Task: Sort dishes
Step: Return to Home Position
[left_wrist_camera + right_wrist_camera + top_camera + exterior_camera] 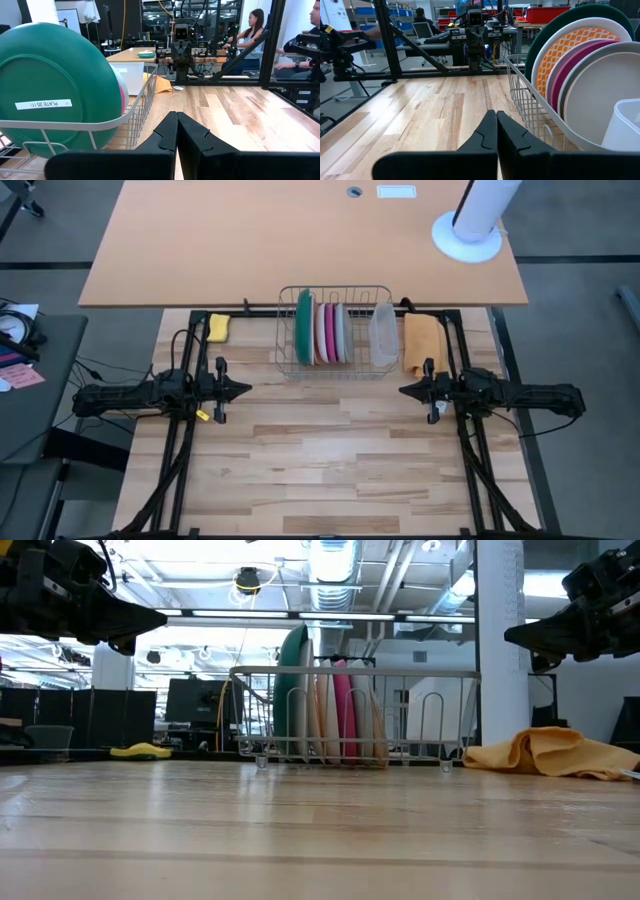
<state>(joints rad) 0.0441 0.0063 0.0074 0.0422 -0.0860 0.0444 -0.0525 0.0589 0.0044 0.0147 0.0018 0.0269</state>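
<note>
- On the counter point(330, 470), at its far edge, a wire rack point(335, 373) held the green plate point(303, 327), orange-patterned plate point(570, 50), pink plate point(331, 332) and grey plate point(343, 332) on edge.
- The green plate's white sticker point(43, 104) read "PLATE35(1)".
- The left end effector point(245, 390) and right end effector point(405, 391) hovered near the rack's front corners, well apart, fingers pressed together and holding nothing.

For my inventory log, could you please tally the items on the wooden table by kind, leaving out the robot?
Plates: 6
Dish rack: 1
Clear tub: 1
Yellow sponge: 1
Orange cloth: 1
Total: 10
</note>
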